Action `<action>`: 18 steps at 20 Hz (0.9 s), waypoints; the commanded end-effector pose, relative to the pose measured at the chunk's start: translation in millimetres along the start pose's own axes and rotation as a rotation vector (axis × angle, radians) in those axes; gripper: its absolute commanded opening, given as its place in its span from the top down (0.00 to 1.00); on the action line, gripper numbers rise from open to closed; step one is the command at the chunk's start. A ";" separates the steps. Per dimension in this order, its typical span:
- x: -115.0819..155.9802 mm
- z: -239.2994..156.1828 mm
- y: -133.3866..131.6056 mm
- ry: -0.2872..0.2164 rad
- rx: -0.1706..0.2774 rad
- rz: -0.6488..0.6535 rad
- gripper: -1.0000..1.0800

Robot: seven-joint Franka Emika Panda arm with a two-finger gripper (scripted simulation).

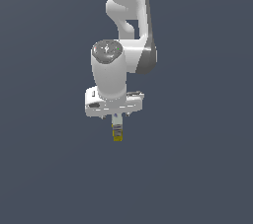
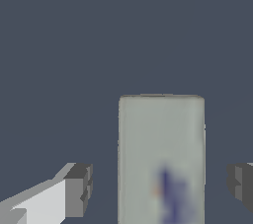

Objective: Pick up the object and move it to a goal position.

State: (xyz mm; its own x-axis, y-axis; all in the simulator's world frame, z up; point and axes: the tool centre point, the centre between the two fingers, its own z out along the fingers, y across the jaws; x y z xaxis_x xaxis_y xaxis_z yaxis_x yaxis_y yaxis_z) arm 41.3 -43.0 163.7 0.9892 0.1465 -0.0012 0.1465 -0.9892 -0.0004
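The gripper [image 2: 158,188] stands apart around the object [image 2: 161,159], fingers [image 2: 78,191] at nine and three o'clock, not touching.

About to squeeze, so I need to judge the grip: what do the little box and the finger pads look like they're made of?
Box: matte pale faces, blurred bluish print, square edges, yellow end in the exterior view; it looks like printed cardboard, possibly plastic. Finger pads: dull dark grey blocks, perhaps rubber. Being renders, neither is certain.

White object [image 1: 117,130] with bluish print, yellow end.
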 end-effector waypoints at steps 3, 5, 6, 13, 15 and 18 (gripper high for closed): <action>0.7 11.3 0.1 0.001 0.000 -0.001 0.04; 1.5 11.8 0.3 0.001 0.000 -0.001 0.04; 1.6 11.7 0.3 0.001 0.000 -0.001 0.04; 1.6 11.7 0.3 0.001 0.000 -0.001 1.00; 1.6 11.7 0.3 0.001 0.000 -0.001 1.00; 1.4 11.3 0.2 0.001 0.000 -0.001 1.00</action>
State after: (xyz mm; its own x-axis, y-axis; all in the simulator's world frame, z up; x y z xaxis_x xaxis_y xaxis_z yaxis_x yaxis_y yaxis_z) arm 42.7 -43.0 152.1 0.9891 0.1472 -0.0002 0.1472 -0.9891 -0.0001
